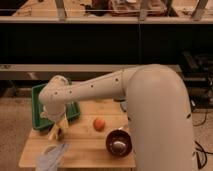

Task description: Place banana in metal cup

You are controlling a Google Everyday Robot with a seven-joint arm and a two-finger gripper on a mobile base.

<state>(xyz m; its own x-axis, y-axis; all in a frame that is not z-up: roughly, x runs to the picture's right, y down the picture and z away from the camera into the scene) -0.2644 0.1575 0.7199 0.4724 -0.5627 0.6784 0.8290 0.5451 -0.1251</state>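
A wooden worktop point(95, 150) stands on a pale speckled floor point(12, 125), with dark shelving point(100, 42) behind in dim, warm light.

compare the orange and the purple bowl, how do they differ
The orange is a small bright solid ball; the purple bowl is dark, wider and hollow, with something pale inside. The orange sits mid-table, nearer the hand; the bowl sits closer to the front edge, by the robot's body. Both are round and rest apart on the wooden table.
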